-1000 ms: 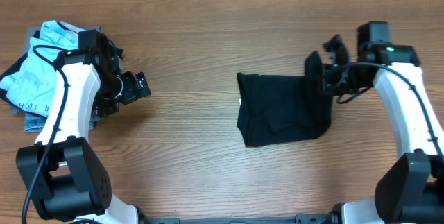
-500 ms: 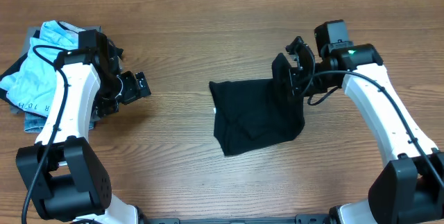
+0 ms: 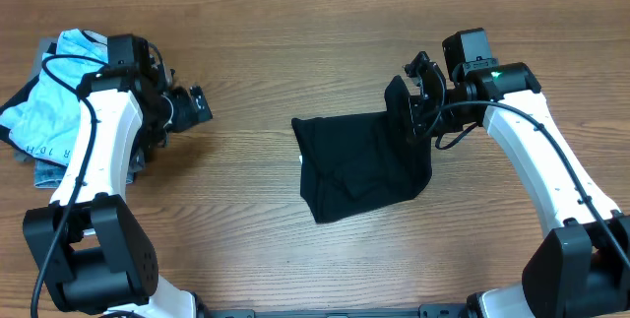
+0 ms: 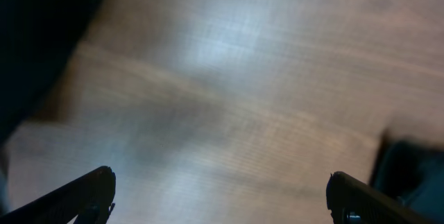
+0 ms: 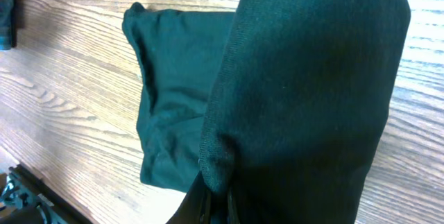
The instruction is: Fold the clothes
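Black T-shirt (image 3: 359, 165): partly folded, centre of wooden table (image 3: 246, 210), right edge lifted. Soft, thin, light; likely droops and slides; best taken at hem corners. Right gripper (image 3: 421, 111): fingers pressed together, pinching that raised edge. Left gripper (image 3: 194, 106): fingers spread, empty, well apart.

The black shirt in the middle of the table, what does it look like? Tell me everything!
The black shirt is plain, soft and thin, with no picture on it. It is folded into a rough, wrinkly square lying flat on the wooden table, near the middle. Its upper right corner is lifted off the wood, pinched in the shut right gripper, so the cloth drapes down from there. Nothing else touches it.
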Controlling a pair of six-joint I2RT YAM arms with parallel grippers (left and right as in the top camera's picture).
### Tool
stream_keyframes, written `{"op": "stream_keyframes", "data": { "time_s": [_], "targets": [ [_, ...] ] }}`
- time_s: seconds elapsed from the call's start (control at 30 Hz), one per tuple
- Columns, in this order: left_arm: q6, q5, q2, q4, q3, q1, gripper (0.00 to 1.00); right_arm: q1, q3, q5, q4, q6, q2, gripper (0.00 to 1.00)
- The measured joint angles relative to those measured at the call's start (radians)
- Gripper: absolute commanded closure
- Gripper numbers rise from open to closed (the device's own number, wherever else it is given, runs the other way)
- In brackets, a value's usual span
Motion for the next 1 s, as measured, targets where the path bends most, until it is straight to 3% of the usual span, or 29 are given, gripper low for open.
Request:
{"op": "stream_keyframes", "data": {
  "time_s": [0.2,0.27,0.37,0.47,0.8,1.0],
  "targets": [
    [-0.047,0.127,0.0,0.01,0.0,-0.002,0.0,0.0,0.001,0.003,0.016,0.0,0.0,0.96],
    [0.003,0.207,0.002,0.01,0.0,-0.012,0.15,-0.004,0.011,0.008,-0.001,0.0,0.0,0.96],
    [0.061,0.313,0.012,-0.005,0.0,-0.055,0.53,-0.019,0.055,0.038,-0.046,0.0,0.002,0.96],
    [0.102,0.38,0.037,-0.001,0.0,-0.133,0.72,-0.047,0.126,0.078,-0.086,0.0,0.002,0.96],
    [0.136,0.384,0.228,0.146,0.0,-0.504,0.84,-0.153,0.164,0.116,-0.137,-0.023,0.002,0.96],
    [0.135,0.381,0.262,0.169,-0.001,-0.567,0.83,-0.294,0.164,0.148,-0.155,-0.066,0.002,0.96]
  ]
}}
